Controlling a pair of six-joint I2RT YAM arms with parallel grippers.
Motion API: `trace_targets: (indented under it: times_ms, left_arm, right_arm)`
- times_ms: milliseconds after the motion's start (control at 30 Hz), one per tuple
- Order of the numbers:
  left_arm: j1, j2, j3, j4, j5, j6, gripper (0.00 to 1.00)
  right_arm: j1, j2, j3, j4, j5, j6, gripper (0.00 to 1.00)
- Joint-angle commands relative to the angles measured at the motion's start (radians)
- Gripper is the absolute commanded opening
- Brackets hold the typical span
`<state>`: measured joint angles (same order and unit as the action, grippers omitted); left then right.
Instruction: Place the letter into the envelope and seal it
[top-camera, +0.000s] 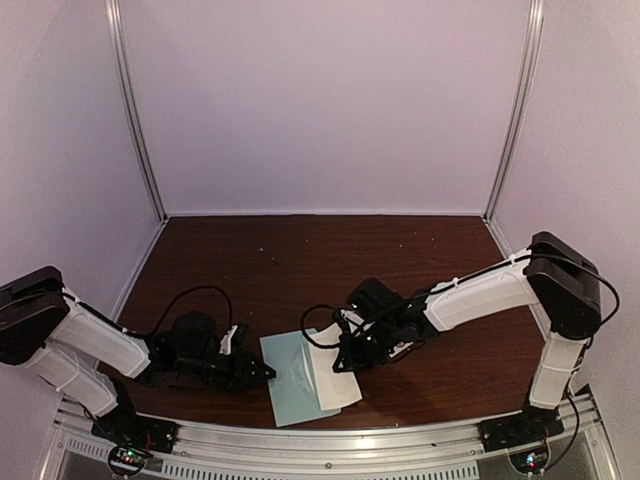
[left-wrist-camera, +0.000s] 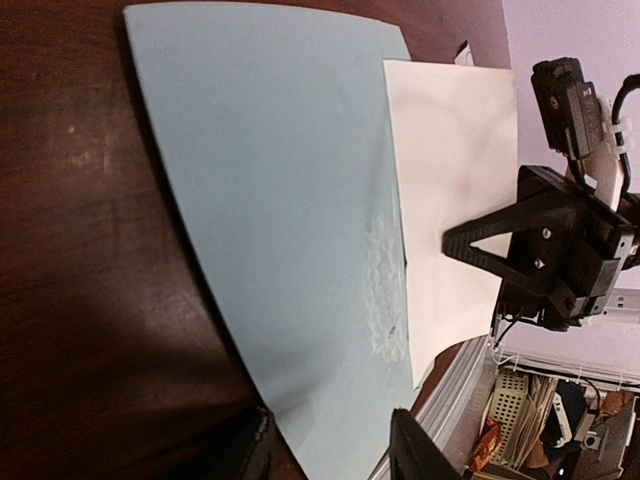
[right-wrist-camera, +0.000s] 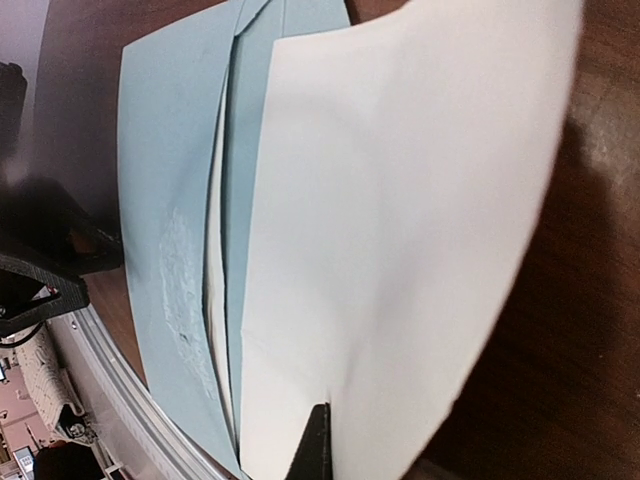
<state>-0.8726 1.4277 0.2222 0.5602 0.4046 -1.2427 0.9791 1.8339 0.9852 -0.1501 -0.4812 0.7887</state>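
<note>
Pale lilac walls (top-camera: 320, 100) close in three sides of the cell, with a metal rail (top-camera: 330, 440) running along the near edge. The dark brown counter (top-camera: 300, 260) fills the floor of it, scuffed and a little shiny.

The left arm (top-camera: 90, 340) lies low across the near left part of the counter. The right arm (top-camera: 480, 295) rises at the right and reaches down towards the middle.

The envelope (top-camera: 290, 385), pale teal-green, lies flat on the counter near the front edge, between the two arms. The white letter (top-camera: 335, 380) lies across the envelope's right part and curls upward at its free side. I cannot tell whether its edge is tucked inside the envelope.

The right end effector (top-camera: 345, 362) is closed tight, pinching the letter at its edge. The left end effector (top-camera: 262, 372) sits at the envelope's left edge. Its fingers (left-wrist-camera: 250, 450) stand moderately apart, with the paper's edge between them and not clamped.

A faint whitish print (left-wrist-camera: 380, 280) marks the envelope just beside the letter's edge.
</note>
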Motion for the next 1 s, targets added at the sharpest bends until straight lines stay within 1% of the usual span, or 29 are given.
trace_targets:
  times_ms: [0,967]
  left_arm:
    - [-0.006,0.033,-0.007,0.044,0.012,0.002,0.41]
    - [-0.006,0.091,0.018,0.088,0.036,0.001,0.38]
  right_arm:
    - [-0.001,0.015,0.016,-0.006,0.001,-0.011,0.0]
    - [0.013,0.077,0.039,0.117,-0.099,0.027,0.0]
